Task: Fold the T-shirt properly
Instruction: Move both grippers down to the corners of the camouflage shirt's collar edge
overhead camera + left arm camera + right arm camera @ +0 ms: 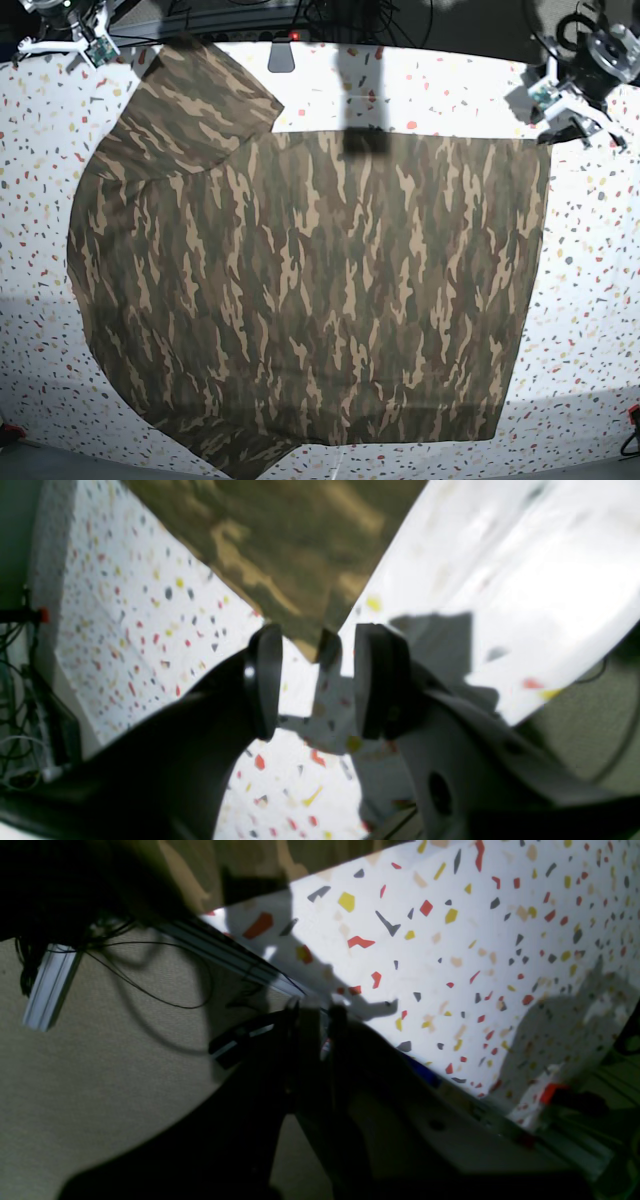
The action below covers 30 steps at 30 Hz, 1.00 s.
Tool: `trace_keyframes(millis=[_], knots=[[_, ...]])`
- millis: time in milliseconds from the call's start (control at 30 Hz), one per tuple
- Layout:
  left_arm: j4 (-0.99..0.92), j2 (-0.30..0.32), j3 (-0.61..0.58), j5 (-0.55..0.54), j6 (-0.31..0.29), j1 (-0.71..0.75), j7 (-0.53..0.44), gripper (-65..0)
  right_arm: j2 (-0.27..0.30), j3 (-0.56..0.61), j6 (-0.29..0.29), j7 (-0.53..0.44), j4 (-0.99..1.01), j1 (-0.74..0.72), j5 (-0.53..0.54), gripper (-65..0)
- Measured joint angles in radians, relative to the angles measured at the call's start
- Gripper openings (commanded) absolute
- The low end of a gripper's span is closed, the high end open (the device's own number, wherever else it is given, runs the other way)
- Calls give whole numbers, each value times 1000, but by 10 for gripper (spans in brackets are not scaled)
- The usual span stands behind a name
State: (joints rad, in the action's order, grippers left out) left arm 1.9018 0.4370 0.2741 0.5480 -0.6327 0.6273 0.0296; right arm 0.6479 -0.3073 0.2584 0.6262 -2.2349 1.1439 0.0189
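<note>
On the speckled white surface (600,290), lying spread almost flat and filling most of the overhead view: the T-shirt (310,290), camouflage in brown, olive and tan. Showing one sleeve (195,105) angled toward the far left corner, and a straight edge running down the right side. Showing no fold yet, so nearly all the folding judged as remaining. Hovering at the far right corner of the cloth: the left pincer (310,680), jaws standing apart, with the cloth corner (312,647) lying flat on the surface below and not clamped, as far as the wrist view shows. Waiting at the far left edge of the surface, beside the sleeve: the right pincer (315,1035), jaws pressed together, gripping nothing visible.
</note>
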Motion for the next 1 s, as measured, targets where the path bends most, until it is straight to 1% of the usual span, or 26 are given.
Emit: trace_keyframes(millis=[33, 100, 167, 233, 367, 433, 533, 633, 733, 800, 900, 1000], knots=[[-13, 11, 0, -3, -3, -11, -3, -418, 0, 0, 0, 0, 0, 0, 3, -606], [-37, 33, -1, -10, -31, -22, -30, -418, 2, 0, -1, 0, 0, 0, 2, -606], [-65, 63, -2, -10, -49, -14, -73, -418, 1, 0, -22, 0, 0, 0, 3, -606], [-83, 92, -2, -8, -49, -13, -96, -418, 0, 0, -48, 0, 0, 0, 17, -606], [-87, 126, -7, -6, -47, -24, -134, -418, 0, 0, -68, 0, 0, 0, 18, -606], [-89, 131, -33, 14, -48, -35, -132, -418, 0, 0, -70, 0, 0, 0, 18, -606], [-98, 130, -104, 71, -50, -78, -98, -417, 0, 0, -71, 2, 0, 1, 18, -606], [-136, 130, -159, 91, -50, -126, -97, -417, 0, 0, -71, 36, 0, 0, 18, -606], [-185, 128, -174, 95, -50, -162, -86, -417, 0, 0, -71, 87, 0, 0, 18, -606], [-216, 129, -174, 98, -48, -181, -85, -417, 0, 0, -71, 94, 0, 0, 19, -606], [-246, 130, -171, 95, -40, -184, -122, -417, 0, 0, -72, 94, 0, 0, 18, -606], [-270, 131, -170, 89, -36, -184, -159, -417, 0, 0, -127, 74, 0, 0, 21, -606]])
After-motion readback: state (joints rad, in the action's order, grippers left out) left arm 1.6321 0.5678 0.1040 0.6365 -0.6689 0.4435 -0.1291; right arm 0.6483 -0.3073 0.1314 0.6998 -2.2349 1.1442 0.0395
